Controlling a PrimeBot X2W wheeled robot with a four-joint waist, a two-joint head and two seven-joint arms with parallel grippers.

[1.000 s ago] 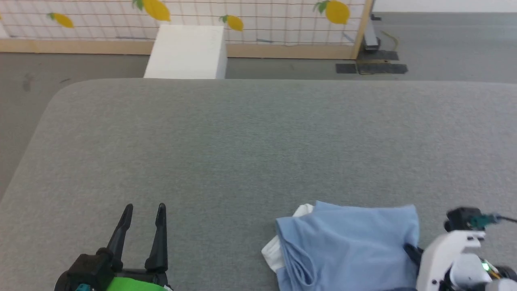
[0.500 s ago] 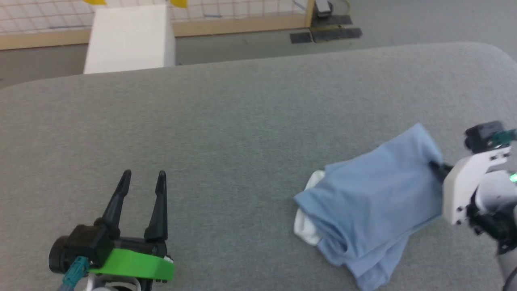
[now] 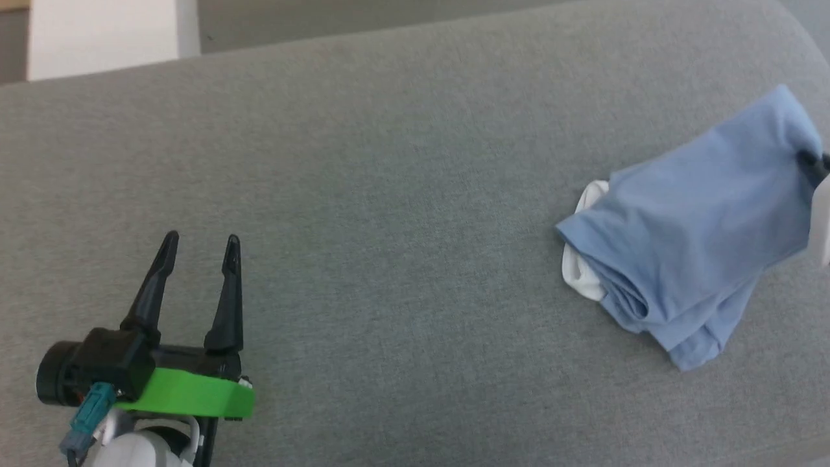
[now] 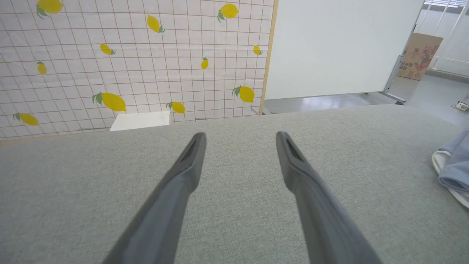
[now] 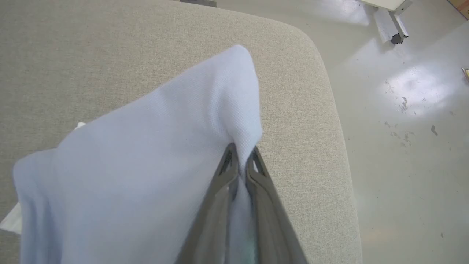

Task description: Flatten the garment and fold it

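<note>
**Shirt and grippers, head and wrist views.** We see the light blue polo shirt [image 3: 694, 227] lying bunched on the grey fabric-covered table [image 3: 389, 194]. It sits toward the table's right side, near the rounded far corner. Its white collar [image 3: 579, 259] pokes out from under the blue folds at the end that faces the left gripper.

In the right wrist view, the right gripper [image 5: 242, 154] is closed on a pinch of the shirt's knit fabric. Its two dark fingers [image 5: 220, 190] lie nearly together, with a thin ridge of cloth squeezed between them. The fabric rises to a peak just above the fingertips, where it is lifted off the table. From that pinch the shirt drapes down and away to the view's left.

In the head view we find the gripped point at the shirt's right edge, at the frame's right border, where a dark tip of the gripper meets the cloth.

The left gripper [image 3: 201, 240] sits at the lower left of the head view, well apart from the shirt. Its fingers are spread wide, with bare table fabric showing between them. The tips do not touch the table. In the left wrist view, the shirt's collar end lies at the right edge, well to the right of both fingers.

Beyond the table we note a white box [image 3: 97, 32], a lemon-print grid wall [image 4: 128, 55] and a pale floor [image 5: 403, 128].
</note>
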